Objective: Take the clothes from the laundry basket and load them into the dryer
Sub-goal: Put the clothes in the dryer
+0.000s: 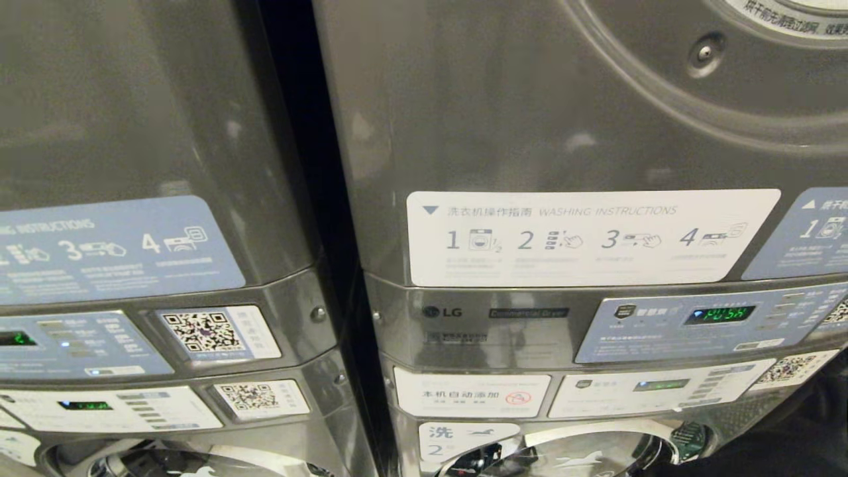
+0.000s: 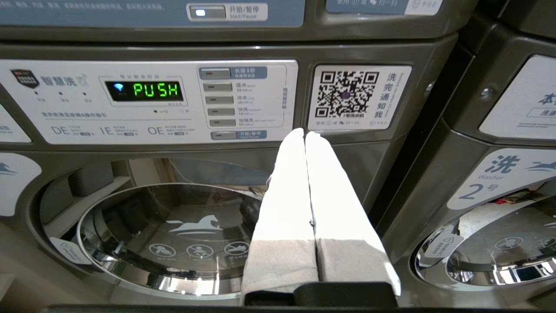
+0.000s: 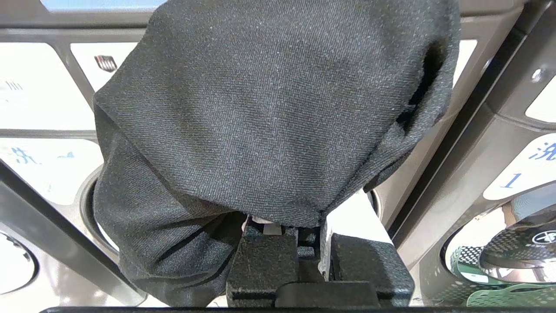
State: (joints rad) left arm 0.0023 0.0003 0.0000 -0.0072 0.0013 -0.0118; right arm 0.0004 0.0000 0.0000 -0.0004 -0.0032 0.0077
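Right wrist view: right tool [image 3: 299, 237] clamped on dark garment [image 3: 269, 113], draped over it, facing the stacked machines. Left tool [image 2: 305, 135] closed, empty. Dryer door [image 1: 722, 59] sits above; lift high, clear the rim before releasing.

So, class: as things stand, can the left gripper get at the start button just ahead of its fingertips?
Probably yes: the left gripper is shut and empty, and nothing stands between it and the start button on the washer panel.
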